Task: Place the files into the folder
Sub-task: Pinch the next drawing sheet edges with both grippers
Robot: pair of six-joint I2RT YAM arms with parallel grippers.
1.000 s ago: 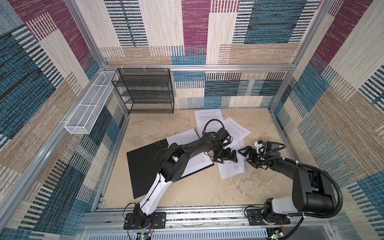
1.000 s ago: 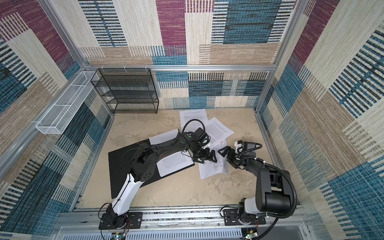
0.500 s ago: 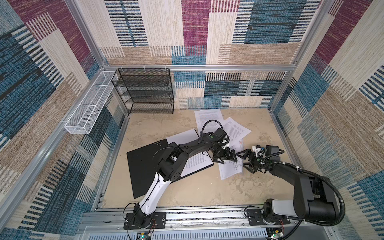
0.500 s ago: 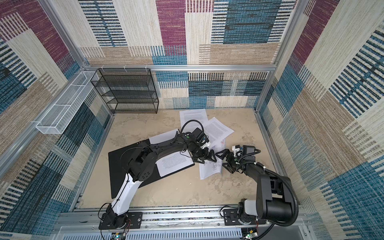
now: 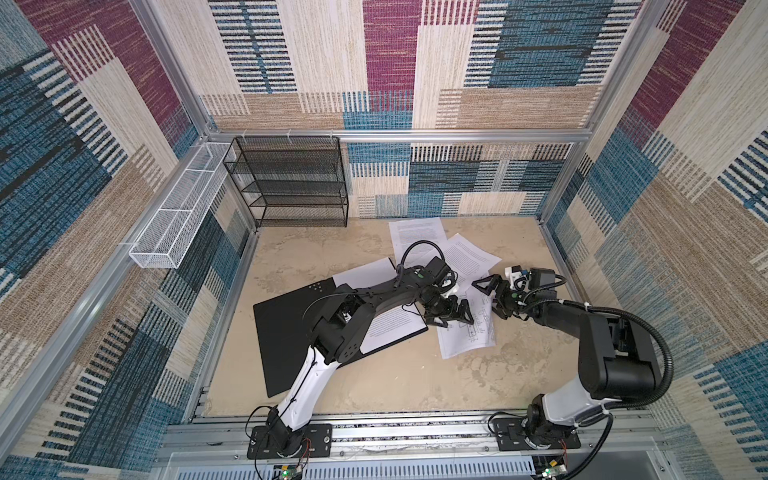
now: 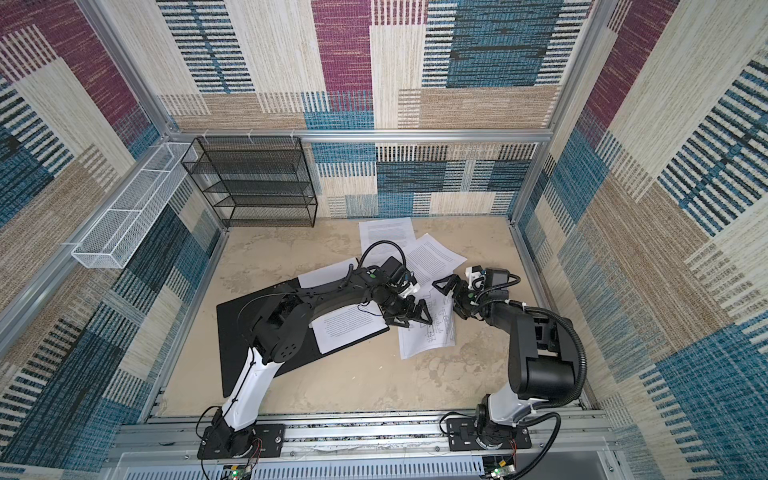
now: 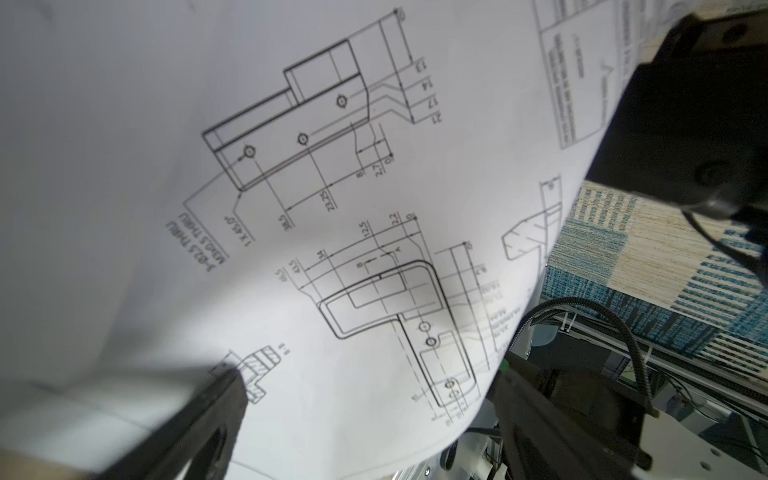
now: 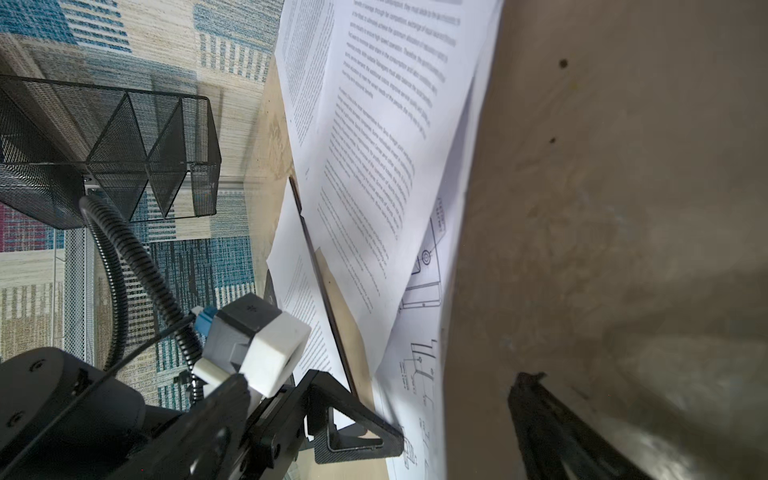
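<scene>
Drawing sheet [image 5: 469, 338] lies between left hand [image 5: 451, 316] and right hand [image 5: 490, 297] (both spread).

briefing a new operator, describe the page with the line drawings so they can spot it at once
Find the open black folder lying on the left of the beige table. Just right of it, nearest the robot bases, lies the drawing sheet. Unlike the text pages behind it, it carries technical line drawings, not dense paragraphs.

Matt paper files [image 5: 467, 338], metal wire-mesh rack [image 5: 291, 183]
</scene>
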